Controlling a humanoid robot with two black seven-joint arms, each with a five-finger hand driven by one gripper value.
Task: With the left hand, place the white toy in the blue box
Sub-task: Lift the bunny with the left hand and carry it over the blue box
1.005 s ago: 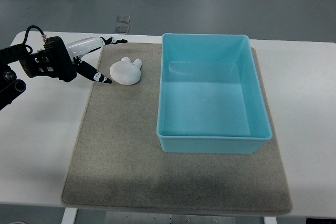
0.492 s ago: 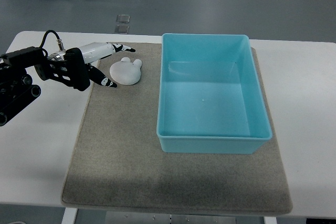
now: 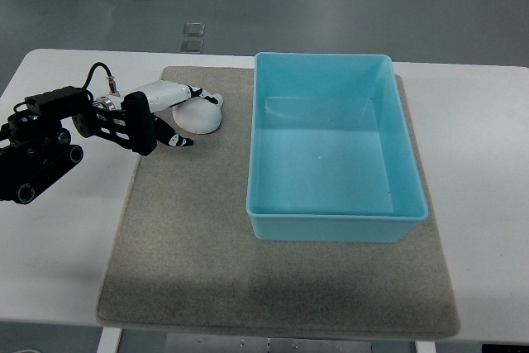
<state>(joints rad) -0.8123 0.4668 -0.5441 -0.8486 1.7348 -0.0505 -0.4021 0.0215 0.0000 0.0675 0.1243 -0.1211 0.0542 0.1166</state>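
I count one toy [image 3: 201,115], one box [image 3: 335,155], one mat [image 3: 190,245], one table [image 3: 488,163] and one robot hand [image 3: 169,113].

A white table [image 3: 488,163] fills most of the view, with grey floor [image 3: 331,2] beyond its far edge. A grey mat [image 3: 190,254] lies flat on the table, covering its middle from near the far edge to near the front edge; bare tabletop shows on both sides of it. On the mat's right half sits a blue box [image 3: 335,225], open on top, its long side running front to back. A white toy [image 3: 199,114] lies on the mat near its far left corner, well apart from the box. The front legs of the table show under the near edge.
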